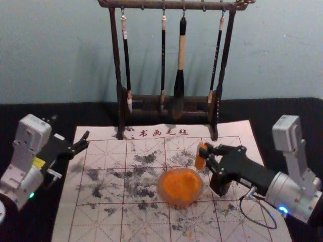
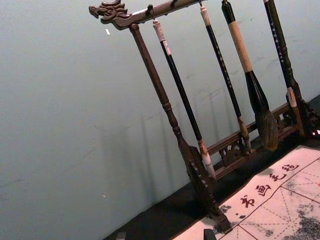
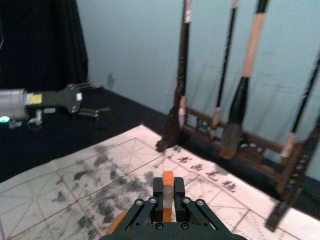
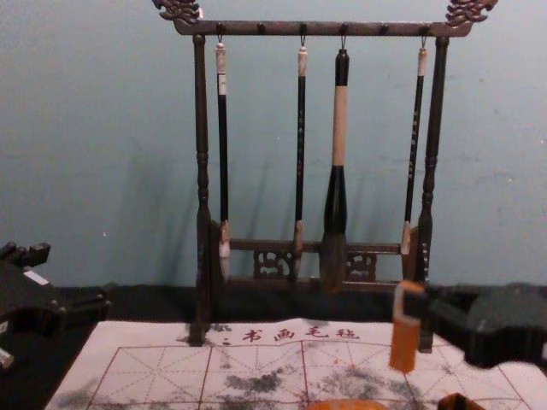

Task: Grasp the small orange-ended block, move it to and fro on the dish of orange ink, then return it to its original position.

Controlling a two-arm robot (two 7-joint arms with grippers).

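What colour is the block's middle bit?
The block is whitish there, with orange ends; best in the right wrist view.

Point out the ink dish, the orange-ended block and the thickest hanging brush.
Ink dish (image 1: pixel 179 204): head view, on its near rim.
Orange-ended block (image 4: pixel 404 346): chest view, on its lower orange end.
Thickest brush (image 4: pixel 339 128): chest view, on its handle's pale part.

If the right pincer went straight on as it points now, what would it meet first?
Probably the brush rack's left leg, across the mat from the right pincer and its block; depth is unclear, so it might pass in front.
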